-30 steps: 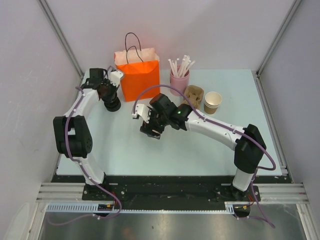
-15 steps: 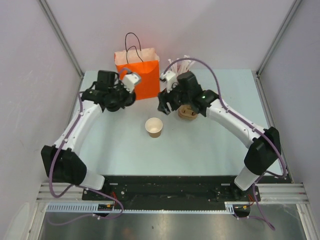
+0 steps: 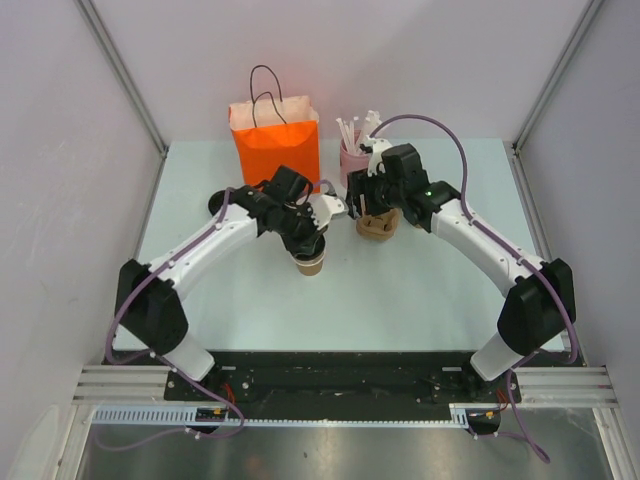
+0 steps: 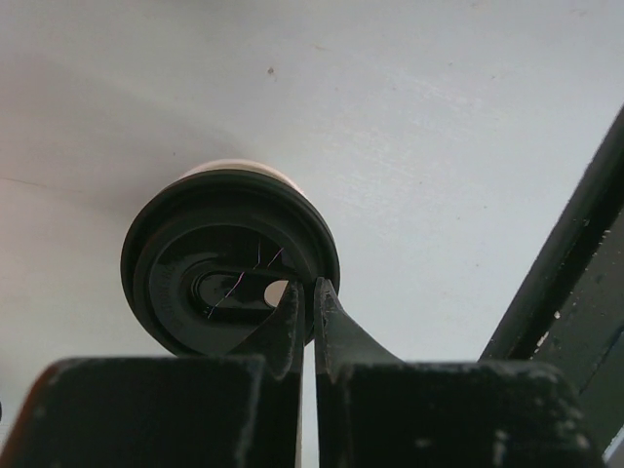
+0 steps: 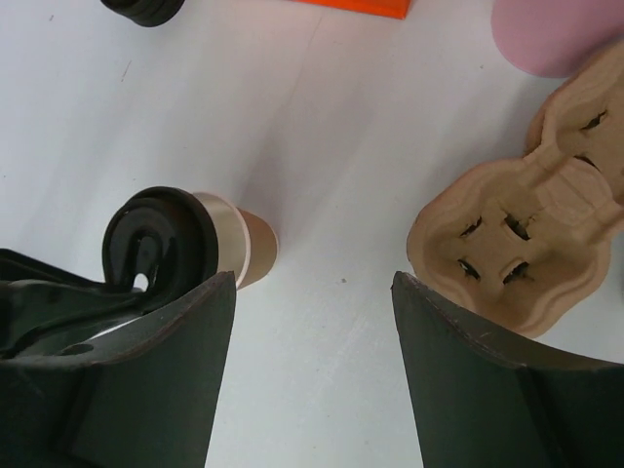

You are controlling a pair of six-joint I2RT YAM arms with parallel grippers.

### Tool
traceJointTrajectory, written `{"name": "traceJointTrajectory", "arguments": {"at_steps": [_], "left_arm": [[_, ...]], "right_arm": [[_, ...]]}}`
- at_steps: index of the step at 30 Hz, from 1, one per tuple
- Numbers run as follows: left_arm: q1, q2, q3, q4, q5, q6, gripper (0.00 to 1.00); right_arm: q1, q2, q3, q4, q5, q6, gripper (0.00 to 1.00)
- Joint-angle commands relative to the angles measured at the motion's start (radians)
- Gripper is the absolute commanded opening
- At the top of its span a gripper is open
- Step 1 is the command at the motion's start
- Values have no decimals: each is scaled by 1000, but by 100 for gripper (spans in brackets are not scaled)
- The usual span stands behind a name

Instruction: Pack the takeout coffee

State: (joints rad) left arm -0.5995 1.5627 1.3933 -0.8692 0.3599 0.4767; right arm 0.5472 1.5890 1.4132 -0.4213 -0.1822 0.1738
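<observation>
Left wrist camera catches what overhead hides: left gripper [image 4: 308, 289] pinches the black lid [image 4: 175, 263] just above the open takeout coffee [image 3: 310, 264], standing mid table [image 3: 450, 290]. Overhead, the left arm [image 3: 200, 250] stretches across; right gripper [image 5: 312, 283] gapes beside the pulp carrier [image 5: 517, 244].

Left wrist view. Centre-left: round black lid [image 4: 175, 288], seen face-on. A pale cup rim [image 4: 231, 167] shows as a thin arc just above the lid. The left gripper [image 4: 313, 289] enters from below the lid, its fingers [image 4: 341, 331] nearly together with a hairline gap, tips pinching the lid's lower-right rim. The pale table [image 4: 439, 117] surrounds the lid. A dark slanted bar [image 4: 570, 292] sits well right of the lid.
</observation>
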Motion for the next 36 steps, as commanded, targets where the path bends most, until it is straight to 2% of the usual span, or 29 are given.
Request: {"name": "traceJointTrajectory", "arguments": {"at_steps": [1, 7, 36], "left_arm": [[-25, 52, 56, -17, -27, -21, 0], [-46, 99, 73, -16, -81, -24, 0], [-46, 128, 46, -19, -58, 13, 0]], "right_arm": [[-1, -46, -5, -7, 49, 16, 70], [-6, -43, -11, -4, 40, 9, 70], [-6, -60, -17, 12, 35, -13, 70]]}}
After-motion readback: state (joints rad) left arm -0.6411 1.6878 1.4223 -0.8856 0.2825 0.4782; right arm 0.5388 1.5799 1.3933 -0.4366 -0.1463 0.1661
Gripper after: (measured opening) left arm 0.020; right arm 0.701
